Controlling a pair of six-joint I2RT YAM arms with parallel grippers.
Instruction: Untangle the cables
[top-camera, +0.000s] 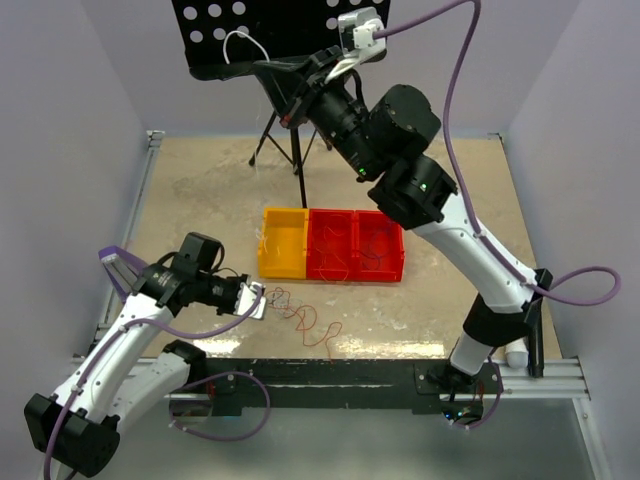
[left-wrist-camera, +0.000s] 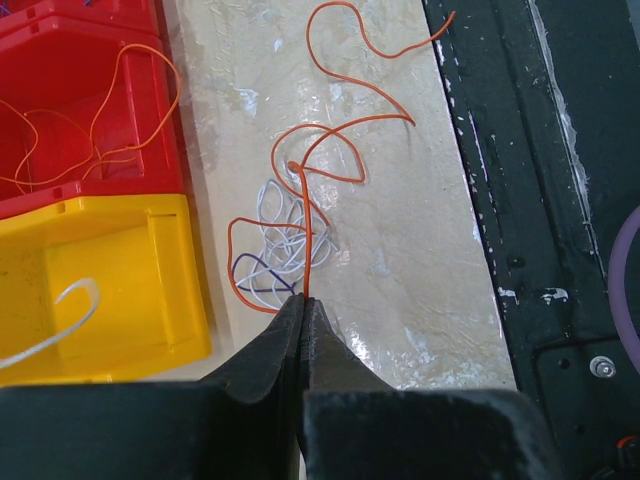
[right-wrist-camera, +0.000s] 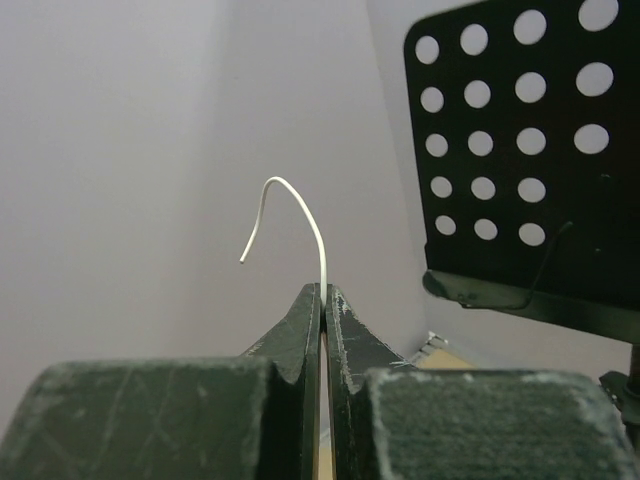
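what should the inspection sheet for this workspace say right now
surface: tan table, worn, pale patches
job's things: wire tangle on the table beside the yellow bin; orange wires in a red bin; end of the held white wire hanging over the yellow bin
clutter: nothing seen
grippers: left gripper shut on an orange wire; right gripper raised, shut on the held white wire
cables: lilac arm cables loop along both arms
surroundings: black perforated stand on the back part of the table; plain walls
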